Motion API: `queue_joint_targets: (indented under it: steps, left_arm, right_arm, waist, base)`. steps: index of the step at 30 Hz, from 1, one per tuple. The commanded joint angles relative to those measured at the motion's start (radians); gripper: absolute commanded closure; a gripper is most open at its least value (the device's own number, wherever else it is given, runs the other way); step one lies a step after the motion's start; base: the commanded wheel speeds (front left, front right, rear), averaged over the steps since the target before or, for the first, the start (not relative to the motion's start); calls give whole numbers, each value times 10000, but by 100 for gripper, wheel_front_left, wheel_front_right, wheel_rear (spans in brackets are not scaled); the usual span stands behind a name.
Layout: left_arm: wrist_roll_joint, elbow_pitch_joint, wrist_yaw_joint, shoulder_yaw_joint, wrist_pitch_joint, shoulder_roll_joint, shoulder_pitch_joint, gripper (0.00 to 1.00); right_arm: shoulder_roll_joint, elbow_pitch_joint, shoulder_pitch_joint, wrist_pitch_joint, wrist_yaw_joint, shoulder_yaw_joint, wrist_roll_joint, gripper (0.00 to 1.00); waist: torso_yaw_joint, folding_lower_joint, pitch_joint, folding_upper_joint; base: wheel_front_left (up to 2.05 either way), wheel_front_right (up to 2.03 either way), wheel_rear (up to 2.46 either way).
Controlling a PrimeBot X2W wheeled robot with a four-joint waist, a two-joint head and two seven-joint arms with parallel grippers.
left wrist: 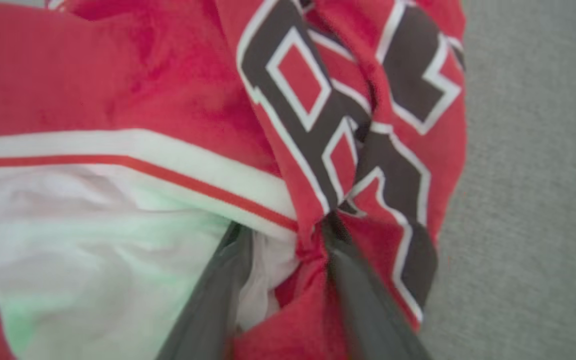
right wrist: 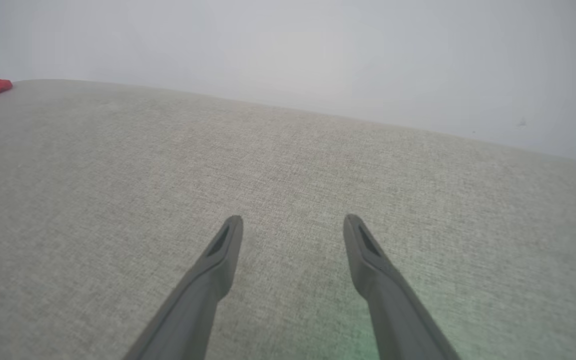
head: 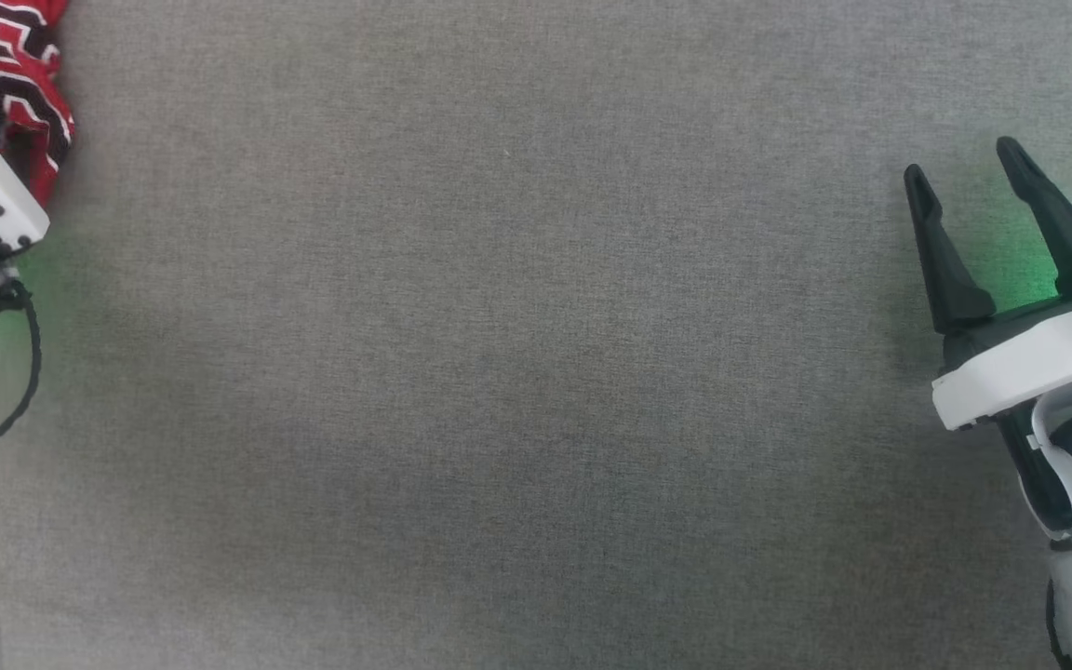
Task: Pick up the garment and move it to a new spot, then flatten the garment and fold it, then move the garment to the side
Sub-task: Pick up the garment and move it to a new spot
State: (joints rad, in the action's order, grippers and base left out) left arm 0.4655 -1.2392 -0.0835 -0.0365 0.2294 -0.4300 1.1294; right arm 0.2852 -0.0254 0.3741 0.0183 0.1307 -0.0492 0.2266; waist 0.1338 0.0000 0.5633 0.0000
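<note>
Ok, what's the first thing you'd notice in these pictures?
The bright red garment with big black, white-edged letters, bunched up on the robot's far left on the grey fabric surface. The left gripper has its dark fingers pushed into it, with a fold of cloth between them. Over on the right, the right gripper hangs open above the grey surface, with a green glow beside it.

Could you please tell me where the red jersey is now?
The crumpled red basketball jersey sits in the head view's top-left corner, on the grey fabric surface at the robot's left, with the left gripper pushed into its folds.
</note>
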Motion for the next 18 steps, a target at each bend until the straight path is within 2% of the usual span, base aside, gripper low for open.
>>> queue_joint_targets:
  steps: [1, 12, 18]
  left_arm:
    - [-79, -138, 15, 56, -31, 162, -25, 100]
    - [-781, 630, -173, 730, -2012, -707, 721, 100]
    - [-1121, 1336, -361, 1338, -2408, -994, 999, 100]
  right_arm:
    - [-24, -33, 68, -16, 1, 47, -43, 0]
    - [-425, 574, -221, -534, 1, 358, -20, 0]
    - [-688, 938, -481, -779, 1, 588, 10, 0]
  waist:
    - [-3, 0, -34, 0]
    - [82, 0, -1275, 0]
    - [188, 0, -2164, 0]
  base:
    - [0, 0, 0]
    - [0, 0, 0]
    - [0, 0, 0]
